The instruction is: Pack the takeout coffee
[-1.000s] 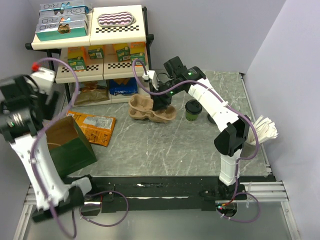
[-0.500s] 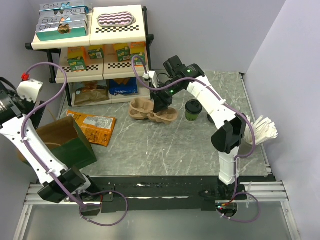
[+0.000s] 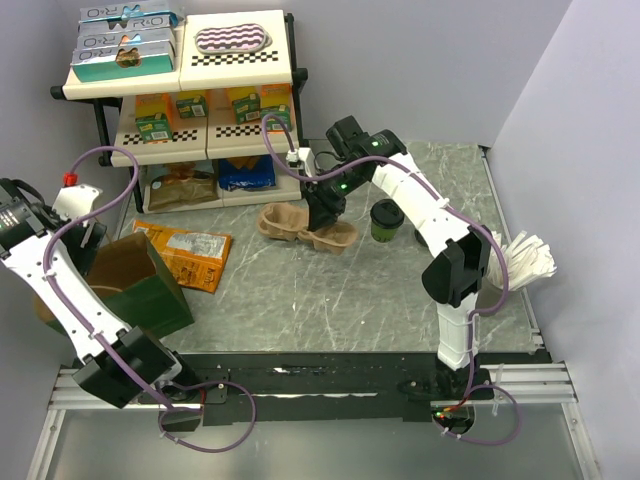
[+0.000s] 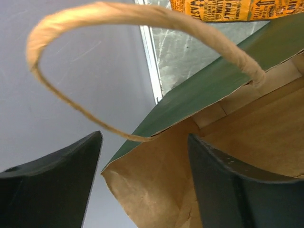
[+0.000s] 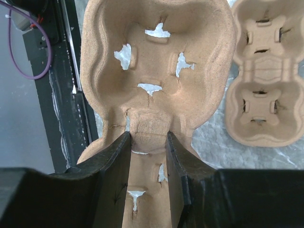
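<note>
The takeout coffee, a small green cup with a black lid, stands on the marble table just right of my right gripper. That gripper is shut on the middle ridge of a brown pulp cup carrier, which it holds well above the table. A second carrier lies beside it on the table. At the far left my left gripper is open. The upper corner of the green paper bag lies between its fingers, untouched, under the twisted handle. The bag stands open, tilted.
A shelf rack of snack boxes stands at the back left. An orange snack packet lies flat by the bag. A white bundle sits at the table's right edge. Grey walls close in on the left and right.
My left arm has swung back down to the bag's left side, and its jaws have narrowed a little. The right gripper has shifted the held carrier slightly towards the near side.
</note>
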Motion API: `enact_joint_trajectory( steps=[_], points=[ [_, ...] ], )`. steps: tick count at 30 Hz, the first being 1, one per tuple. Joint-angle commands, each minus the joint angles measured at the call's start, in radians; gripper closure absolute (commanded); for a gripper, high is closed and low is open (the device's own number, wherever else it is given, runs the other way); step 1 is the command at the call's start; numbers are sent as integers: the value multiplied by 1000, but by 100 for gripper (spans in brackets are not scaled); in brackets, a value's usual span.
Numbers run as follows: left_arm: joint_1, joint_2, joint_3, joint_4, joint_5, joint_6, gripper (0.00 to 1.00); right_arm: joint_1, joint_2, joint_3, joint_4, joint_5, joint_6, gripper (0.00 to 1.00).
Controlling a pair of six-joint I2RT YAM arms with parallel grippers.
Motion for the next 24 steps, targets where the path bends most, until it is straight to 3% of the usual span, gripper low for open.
enact_joint_trajectory(
  steps=[1,10,14,17,18,19,21,24],
  points=[
    [5,-2,-1,-27,51,-8,26,-4,-33,-8,-14,-4,16,100],
    [7,-37,-34,-27,40,0,44,-6,-23,4,-20,-4,2,100],
    [5,-66,-57,-27,7,-4,63,-4,-26,-2,-20,7,-4,100],
    [5,-101,-76,-28,0,15,66,-6,-35,-14,-6,30,15,100],
    [7,-112,-82,-28,3,24,72,-6,-38,-22,20,59,31,100],
    [5,-123,-94,-27,10,32,86,-9,-42,-37,29,73,57,100],
    [5,-163,-109,-27,39,52,97,-8,-61,-52,58,131,75,100],
    [5,-218,-143,-28,91,87,99,-23,-119,-101,162,191,138,100]
  ],
)
